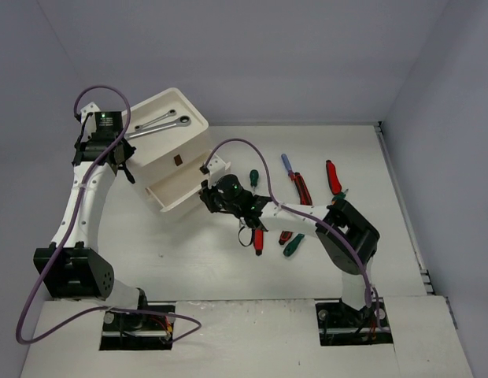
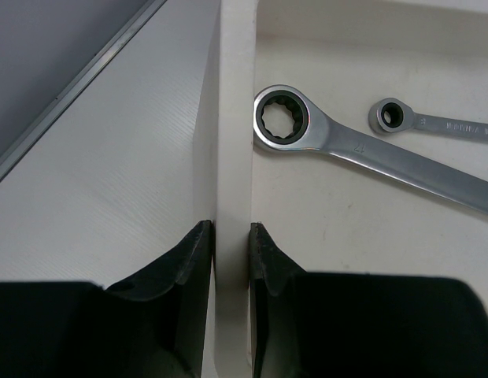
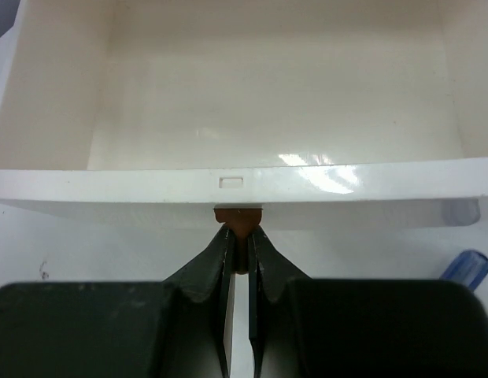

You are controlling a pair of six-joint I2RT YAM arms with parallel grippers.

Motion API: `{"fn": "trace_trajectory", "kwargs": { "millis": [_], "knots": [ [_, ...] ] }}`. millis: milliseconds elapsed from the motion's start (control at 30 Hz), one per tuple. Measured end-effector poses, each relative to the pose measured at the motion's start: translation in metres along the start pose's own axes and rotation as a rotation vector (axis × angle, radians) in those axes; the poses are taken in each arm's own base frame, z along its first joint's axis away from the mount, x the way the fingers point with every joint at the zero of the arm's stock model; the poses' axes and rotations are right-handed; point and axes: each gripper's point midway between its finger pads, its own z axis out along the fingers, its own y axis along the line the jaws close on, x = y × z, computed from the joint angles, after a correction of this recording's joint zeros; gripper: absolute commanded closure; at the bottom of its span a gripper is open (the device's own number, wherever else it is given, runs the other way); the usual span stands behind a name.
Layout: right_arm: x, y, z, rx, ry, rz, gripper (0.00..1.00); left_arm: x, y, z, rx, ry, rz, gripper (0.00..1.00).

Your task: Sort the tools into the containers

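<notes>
Right pincer clenched on brown tab, drawer open; left pincer clamps tray rim.

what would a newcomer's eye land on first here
A white drawer box stands far left, two ratchet wrenches in its top tray, the left end effector clamped on the rim. The right end effector pinches the brown tab of an open, empty drawer; loose tools lie to its right.

Robotics lab, white table, bare grey walls, bolted left arm, right arm
</notes>
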Motion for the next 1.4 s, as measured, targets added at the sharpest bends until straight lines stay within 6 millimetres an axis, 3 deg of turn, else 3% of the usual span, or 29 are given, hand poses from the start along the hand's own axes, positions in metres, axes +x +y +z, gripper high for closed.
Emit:
{"fn": "trace_trajectory", "kwargs": {
  "millis": [133, 233, 300, 467, 667, 767, 833, 933, 1133, 1400],
  "knots": [
    [0.005, -0.001, -0.012, 0.015, 0.009, 0.012, 0.96, 0.000, 0.000, 0.000, 0.000, -0.001, 0.000, 1.00],
    [0.006, -0.002, -0.015, 0.024, 0.020, 0.016, 0.78, 0.000, 0.000, 0.000, -0.001, -0.001, 0.000, 0.98],
    [0.007, -0.003, -0.017, 0.031, 0.027, 0.019, 0.64, 0.000, 0.000, 0.000, -0.001, -0.003, 0.000, 0.89],
    [-0.002, -0.009, -0.030, 0.083, 0.021, 0.040, 0.42, 0.000, 0.000, -0.001, 0.004, -0.003, 0.001, 0.57],
    [-0.032, -0.032, -0.071, 0.227, -0.038, 0.075, 0.33, 0.003, 0.001, -0.007, 0.023, 0.016, 0.047, 0.29],
    [-0.043, -0.046, -0.094, 0.307, -0.060, 0.107, 0.32, -0.001, 0.004, -0.016, 0.033, -0.001, 0.088, 0.26],
    [-0.039, -0.055, -0.105, 0.356, -0.048, 0.126, 0.30, -0.007, 0.006, -0.025, 0.043, -0.023, 0.114, 0.25],
    [-0.017, -0.071, -0.116, 0.427, 0.000, 0.177, 0.28, -0.018, 0.009, -0.042, 0.066, -0.062, 0.160, 0.25],
    [0.074, -0.100, -0.133, 0.552, 0.212, 0.269, 0.27, -0.028, 0.007, -0.083, 0.162, -0.126, 0.254, 0.24],
    [0.131, -0.101, -0.125, 0.584, 0.353, 0.345, 0.30, -0.008, -0.002, -0.132, 0.292, -0.157, 0.425, 0.23]
  ]
}}
